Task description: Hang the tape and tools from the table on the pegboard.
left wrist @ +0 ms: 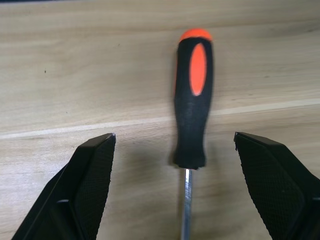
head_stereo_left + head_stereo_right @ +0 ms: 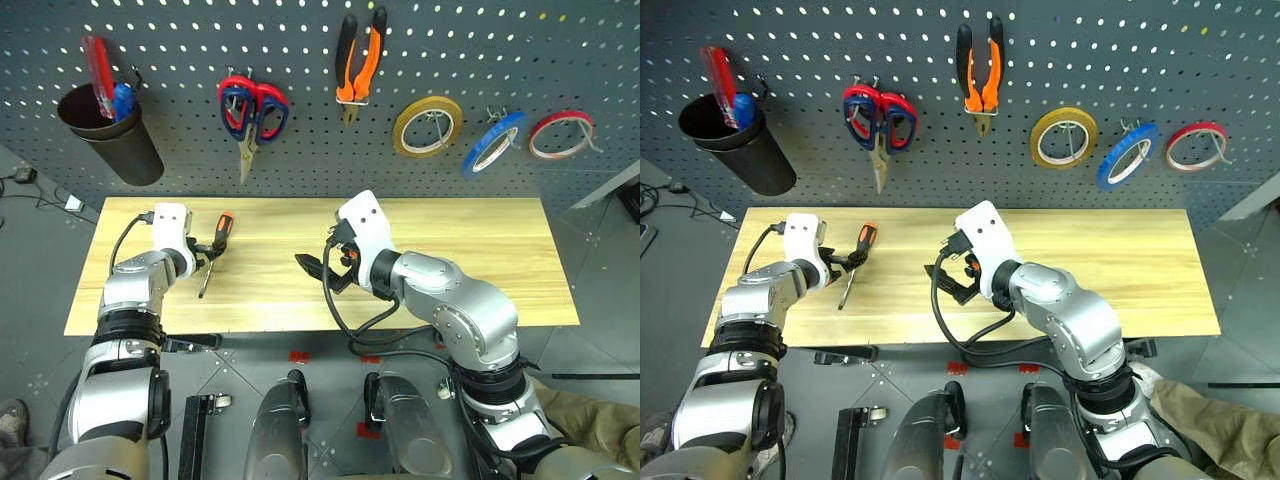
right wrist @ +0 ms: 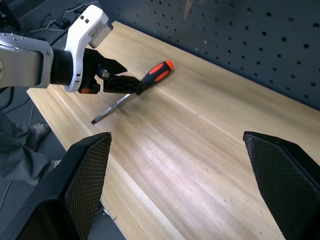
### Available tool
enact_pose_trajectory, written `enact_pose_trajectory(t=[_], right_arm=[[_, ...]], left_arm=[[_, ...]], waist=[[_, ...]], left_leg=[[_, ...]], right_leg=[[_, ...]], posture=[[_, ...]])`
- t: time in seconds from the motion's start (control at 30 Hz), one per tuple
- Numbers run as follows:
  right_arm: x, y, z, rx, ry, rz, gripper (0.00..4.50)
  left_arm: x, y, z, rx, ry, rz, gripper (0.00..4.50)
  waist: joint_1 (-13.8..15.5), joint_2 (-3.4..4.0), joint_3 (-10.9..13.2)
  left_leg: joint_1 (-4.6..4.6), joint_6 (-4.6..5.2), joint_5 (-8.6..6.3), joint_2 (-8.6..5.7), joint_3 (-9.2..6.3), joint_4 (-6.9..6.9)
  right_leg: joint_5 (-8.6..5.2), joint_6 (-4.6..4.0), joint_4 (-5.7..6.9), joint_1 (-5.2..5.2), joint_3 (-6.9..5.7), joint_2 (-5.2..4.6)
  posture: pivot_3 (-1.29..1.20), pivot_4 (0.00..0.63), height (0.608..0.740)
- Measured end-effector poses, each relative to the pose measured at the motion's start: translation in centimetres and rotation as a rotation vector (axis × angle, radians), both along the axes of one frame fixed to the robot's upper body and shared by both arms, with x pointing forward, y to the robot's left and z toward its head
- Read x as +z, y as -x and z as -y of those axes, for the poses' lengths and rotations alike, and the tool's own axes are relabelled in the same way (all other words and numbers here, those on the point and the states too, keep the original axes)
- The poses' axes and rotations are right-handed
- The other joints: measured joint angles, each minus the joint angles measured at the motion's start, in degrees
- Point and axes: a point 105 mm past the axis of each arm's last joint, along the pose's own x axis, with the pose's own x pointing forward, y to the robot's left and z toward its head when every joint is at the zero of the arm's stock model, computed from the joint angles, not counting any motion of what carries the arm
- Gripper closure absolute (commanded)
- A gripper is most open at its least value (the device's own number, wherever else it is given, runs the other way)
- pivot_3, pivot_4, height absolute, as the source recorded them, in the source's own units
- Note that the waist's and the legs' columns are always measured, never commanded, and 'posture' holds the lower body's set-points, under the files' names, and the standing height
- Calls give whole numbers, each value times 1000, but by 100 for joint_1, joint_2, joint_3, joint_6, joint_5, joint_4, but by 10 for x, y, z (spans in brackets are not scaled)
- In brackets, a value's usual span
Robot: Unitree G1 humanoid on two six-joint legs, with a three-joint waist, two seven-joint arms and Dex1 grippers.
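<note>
The screwdriver (image 2: pixel 217 247) lies flat on the left part of the tabletop (image 2: pixel 470 270), the last task item there. Its long axis runs near-to-far, tilted slightly right: handle at the far end, steel shaft pointing toward the near edge.

The left tool (image 2: pixel 208 251) is at the screwdriver. In the left wrist view its 2 fingers (image 1: pixel 87 192) stand wide open, 1 on each side of the handle's base, neither touching it. The grip line crosses the long axis, so closing should clamp the handle near the shaft joint.

The right tool (image 2: pixel 318 272) is also open and empty, over the tabletop centre, well apart from the screwdriver. The left arm is nearer.

Materials:
- Handle: black rubbery body, orange inlay and cap, rounded.
- Shaft: thin bright metal, smooth; likely to roll.
- Finger pads: black, cross-hatched.
- Tabletop: pale smooth wood.
- Pegboard (image 2: pixel 560 60): dark grey, perforated.
</note>
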Motion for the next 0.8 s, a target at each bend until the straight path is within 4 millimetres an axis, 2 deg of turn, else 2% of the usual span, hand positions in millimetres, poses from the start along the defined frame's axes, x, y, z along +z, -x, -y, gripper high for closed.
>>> enact_pose_trajectory(t=[0.13,0.23,0.4,0.57,0.73,0.8], right_arm=[[0,1,0,2,1,-8,0],[1,2,-1,4,1,-13,0],[5,0,1,-6,2,2,0],[4,-2,4,-14,16,6,0],[0,-3,13,-25,34,25,0],[0,-2,17,-17,38,54,0]], left_arm=[[-3,-3,-1,8,6,-9,502],[-3,-5,0,-1,-11,-11,1072],[-3,-7,3,-39,-27,-16,2471],[-2,-7,4,-79,-74,2,3884],[-7,9,2,-167,-160,65,3969],[-13,26,4,-218,-202,86,3969]], waist=[[-5,-2,47],[-8,-2,51],[-9,-3,51],[-25,-4,50],[-96,-6,49],[-153,-8,47]], left_leg=[[-2,-1,0,1,7,-3],[-2,-1,0,1,12,-3],[-2,-1,0,1,13,-3],[-2,-2,1,1,16,-4],[-7,-3,0,3,17,-12],[-9,-5,0,0,18,-16]], right_leg=[[0,0,2,-8,2,-1],[0,0,1,-10,5,-2],[-1,1,2,-11,3,-3],[0,1,2,-11,4,-3],[0,1,-3,-16,4,-6],[-1,1,-6,-16,8,-11]], posture=[[-175,442,740],[-178,436,740],[-187,425,740],[-200,387,740],[-191,367,740],[-186,354,740]])
